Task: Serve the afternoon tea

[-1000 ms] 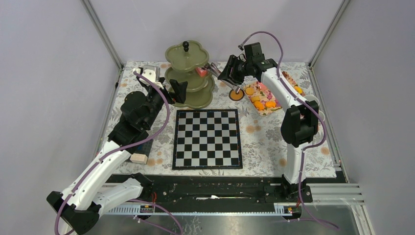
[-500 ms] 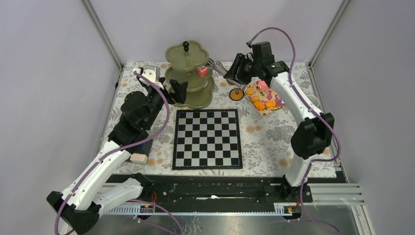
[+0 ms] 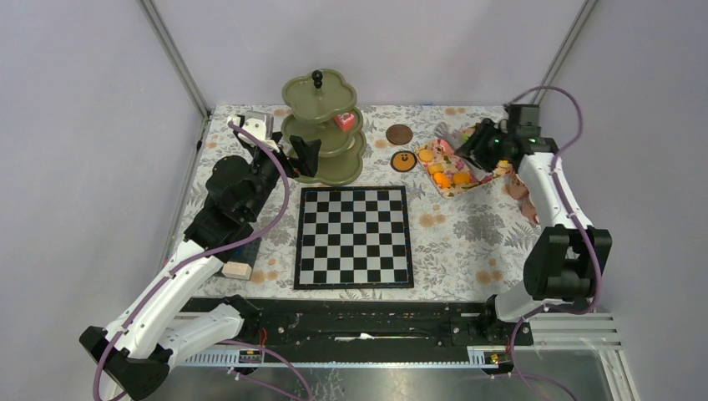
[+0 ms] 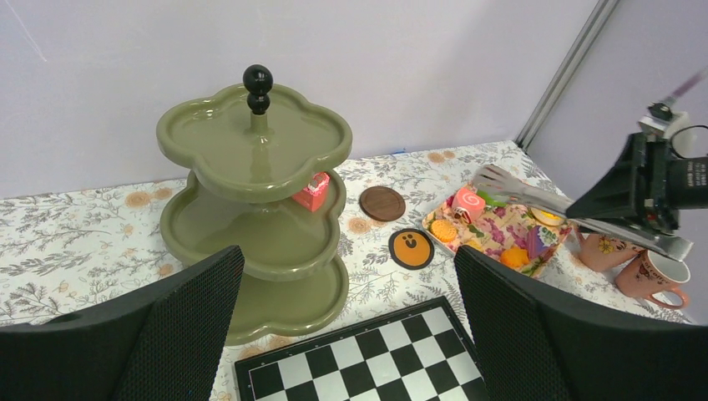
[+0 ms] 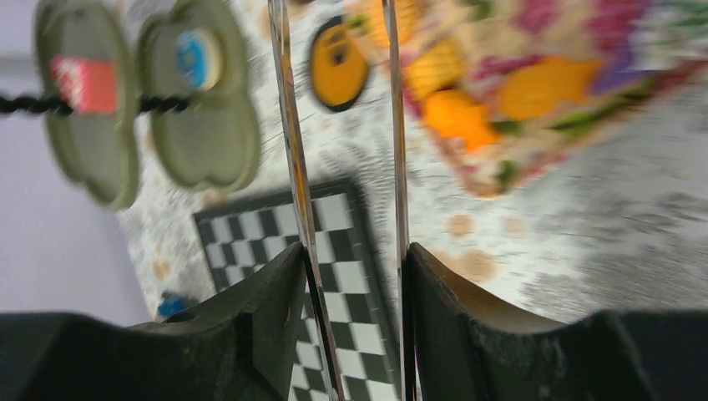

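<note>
Right hand (image 3: 469,142) clamped on tongs (image 4: 534,194) | arm extended, tongs apparently over tray (image 4: 508,230) | left hand (image 3: 305,156) apart

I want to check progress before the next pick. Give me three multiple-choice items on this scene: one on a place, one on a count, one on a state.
1. Where on the green stand does the red-pink pastry sit?
A) top tier B) middle tier C) bottom tier

2. How many pink cups stand beside the tray?
A) none B) two C) five

3. The left gripper is:
A) open and empty B) shut on the stand's knob C) shut on a cup

Answers:
1 B: it lies under the top tier and above the lowest.
2 B: the left wrist view shows a pair side by side.
3 A: its fingers stand wide apart with nothing between them.
</note>
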Tool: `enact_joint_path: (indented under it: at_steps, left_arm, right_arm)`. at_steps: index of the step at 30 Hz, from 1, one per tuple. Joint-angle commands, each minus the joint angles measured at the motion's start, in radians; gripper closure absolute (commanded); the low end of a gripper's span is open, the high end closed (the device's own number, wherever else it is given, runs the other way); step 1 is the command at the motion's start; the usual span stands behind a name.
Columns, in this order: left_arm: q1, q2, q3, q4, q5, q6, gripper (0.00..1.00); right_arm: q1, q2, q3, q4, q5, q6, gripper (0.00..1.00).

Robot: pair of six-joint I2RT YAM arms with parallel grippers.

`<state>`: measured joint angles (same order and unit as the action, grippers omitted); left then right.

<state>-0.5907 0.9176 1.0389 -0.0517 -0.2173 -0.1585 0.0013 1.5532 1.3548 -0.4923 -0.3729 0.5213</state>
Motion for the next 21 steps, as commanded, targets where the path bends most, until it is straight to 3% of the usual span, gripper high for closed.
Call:
enact_joint_path:
  at_steps: [1, 11, 21]
  left_arm:
    - [-0.003, -0.009, 0.003, 0.042, 0.023, -0.014, 0.01]
    - [-0.003, -0.002, 0.001, 0.042, 0.021, -0.013, 0.01]
    - [-0.003, 0.014, 0.007, 0.042, 0.054, -0.032, 0.01]
  right_arm:
    - [-0.111, -0.064, -0.005, -0.054, 0.103, -0.122, 0.47]
    - [-0.153, -0.023, 0.01, -0.101, 0.154, -0.12, 0.47]
    - [-0.115, -0.197, -0.115, -0.229, 0.348, -0.093, 0.45]
